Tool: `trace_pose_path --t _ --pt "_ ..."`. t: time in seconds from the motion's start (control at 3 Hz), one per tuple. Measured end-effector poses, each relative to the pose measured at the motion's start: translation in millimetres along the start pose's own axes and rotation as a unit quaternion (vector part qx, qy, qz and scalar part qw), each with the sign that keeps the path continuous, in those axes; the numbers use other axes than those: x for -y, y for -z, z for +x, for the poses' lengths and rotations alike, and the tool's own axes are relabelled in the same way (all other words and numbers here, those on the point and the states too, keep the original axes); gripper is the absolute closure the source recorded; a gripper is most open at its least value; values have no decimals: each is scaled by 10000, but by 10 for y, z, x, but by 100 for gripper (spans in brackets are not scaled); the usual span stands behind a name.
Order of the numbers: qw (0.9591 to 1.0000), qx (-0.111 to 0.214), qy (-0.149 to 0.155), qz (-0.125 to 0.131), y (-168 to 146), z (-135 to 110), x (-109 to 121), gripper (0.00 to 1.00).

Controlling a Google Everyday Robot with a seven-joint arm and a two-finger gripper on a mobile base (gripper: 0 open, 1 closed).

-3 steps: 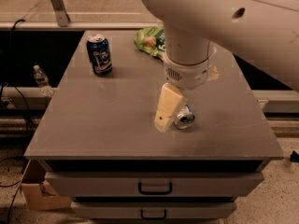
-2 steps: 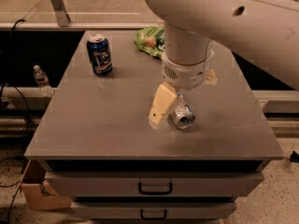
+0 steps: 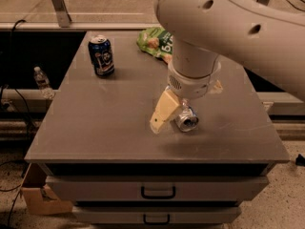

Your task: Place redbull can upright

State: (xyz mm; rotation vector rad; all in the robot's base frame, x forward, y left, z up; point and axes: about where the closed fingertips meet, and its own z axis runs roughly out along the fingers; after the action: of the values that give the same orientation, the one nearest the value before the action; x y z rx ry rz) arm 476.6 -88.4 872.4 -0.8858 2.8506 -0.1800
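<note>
Centre frame, the gripper [image 3: 171,120] presses against the tipped redbull can [image 3: 187,120]; I cannot tell the jaws' state. Dark-blue can [image 3: 101,55] stands upper left.

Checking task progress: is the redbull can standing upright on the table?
No. The redbull can is tipped, its silver top facing the camera, by the pincer low over the table.

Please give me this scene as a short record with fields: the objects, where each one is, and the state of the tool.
table: grey, drawers below
silver can: front right part of the table, not upright, top toward camera
tool: low over the table, right beside the silver can
blue can: upright, back left
green bag: back edge
</note>
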Motion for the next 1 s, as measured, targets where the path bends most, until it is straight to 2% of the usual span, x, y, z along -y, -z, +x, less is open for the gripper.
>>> trace_pose_path --t 0.67,1.0 --pt "9995 24 -307 52 -122 -57 93 0" --pt "9989 -26 -460 -18 -195 -74 130 0"
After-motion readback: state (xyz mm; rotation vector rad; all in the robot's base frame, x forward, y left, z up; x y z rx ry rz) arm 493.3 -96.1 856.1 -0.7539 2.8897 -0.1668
